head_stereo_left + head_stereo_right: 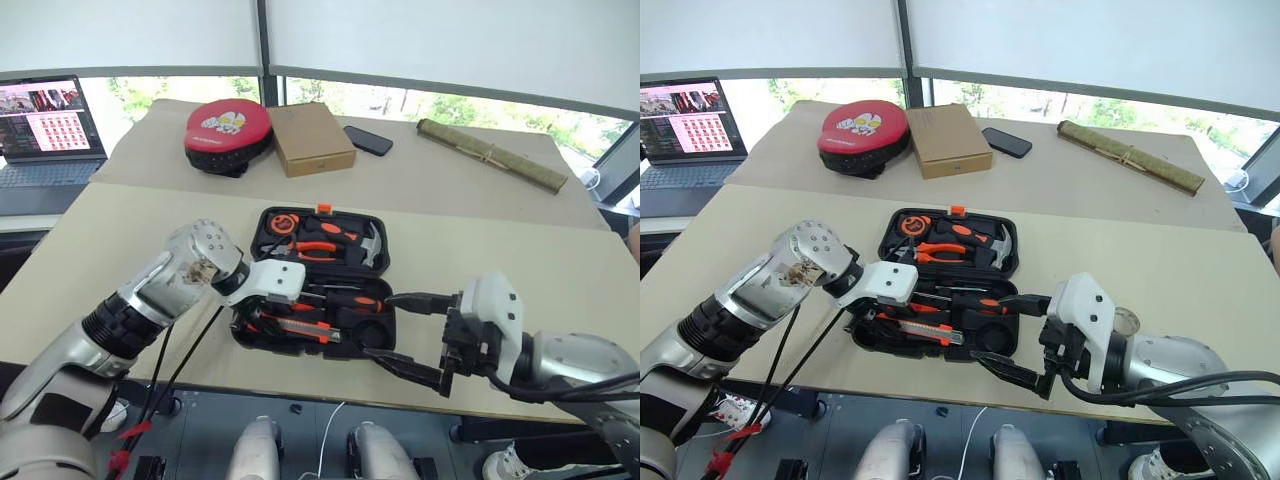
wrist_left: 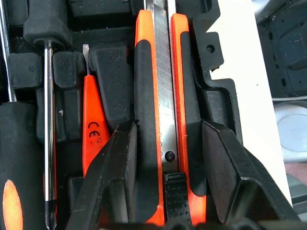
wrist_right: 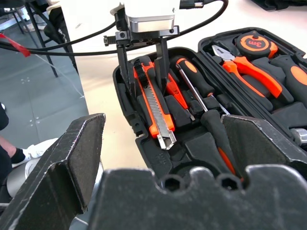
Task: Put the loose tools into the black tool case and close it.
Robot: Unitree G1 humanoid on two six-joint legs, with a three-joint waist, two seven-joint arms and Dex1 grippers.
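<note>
1. Case first: the black tool case (image 1: 322, 283) lies open on the beige table (image 1: 480, 235), its lid half away from the robot and its tray half at the near table edge

2. Left gripper (image 3: 142, 72) reaches down into the near half; its two black fingers (image 2: 117, 177) straddle the handle end of the black-and-orange utility knife (image 3: 154, 102), one finger on each side, jaws part open. The fingers sit just beside the knife's sides; I cannot tell whether they press it

3. The knife lies flat in its moulded slot along the case's near wall, blade strip facing up

4. Beside the knife, in the next slot, lies the small all-orange screwdriver (image 2: 92, 129); past it are two long screwdrivers with black-and-orange handles (image 3: 201, 91), lying in the tray

5. Right gripper (image 1: 405, 335) hovers just beside the right end of the case, jaws spread wide, holding nothing and touching nothing

6. In the lid half sit orange-handled pliers (image 3: 249, 72), a round tape measure (image 3: 253, 44) and a hammer (image 1: 372, 243)

7. Farther back on the table: a red and black round pad (image 1: 226, 130), a brown cardboard box (image 1: 310, 137), a dark phone (image 1: 368, 140) and a rolled mat (image 1: 490, 154); a laptop (image 1: 45, 125) stands at far left
</note>
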